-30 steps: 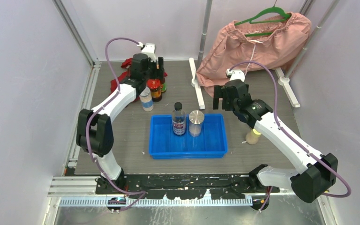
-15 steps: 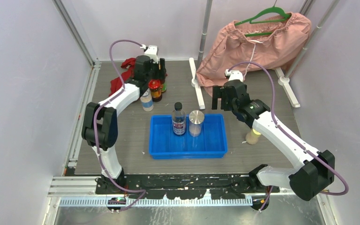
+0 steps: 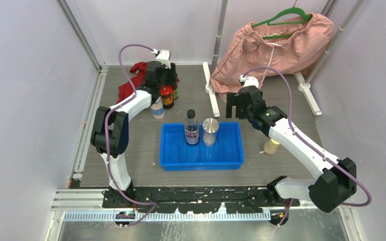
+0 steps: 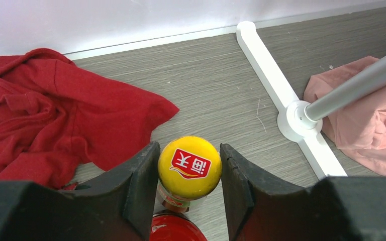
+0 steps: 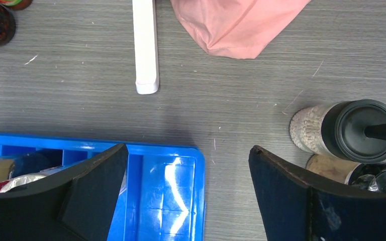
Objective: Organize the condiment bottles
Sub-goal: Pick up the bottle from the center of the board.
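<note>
Left wrist: left tool (image 4: 189,150) pinching glossy round yellow bottle cap (image 4: 189,168); right tool (image 5: 187,149) spread over blue tray (image 5: 176,191).

bottle cap (image 4: 189,167) yellow with red-white logo, second cap (image 4: 173,232) red. cloth (image 4: 55,115) red, tray (image 3: 201,164) blue, garment (image 3: 276,45) pink, tabletop (image 5: 231,80) grey wood-grain, jar (image 5: 309,133) speckled beige with black lid (image 5: 359,148).

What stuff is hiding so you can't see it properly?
- Left wrist view: the yellow-capped bottle shows mostly its cap, which hides most of the body below. It is unclear whether the left gripper is squeezing it.
- Left wrist view: the red cap is cut off by the bottom edge.
- Right wrist view: the tray bottles in the blue tray are mostly hidden behind the right gripper.
</note>
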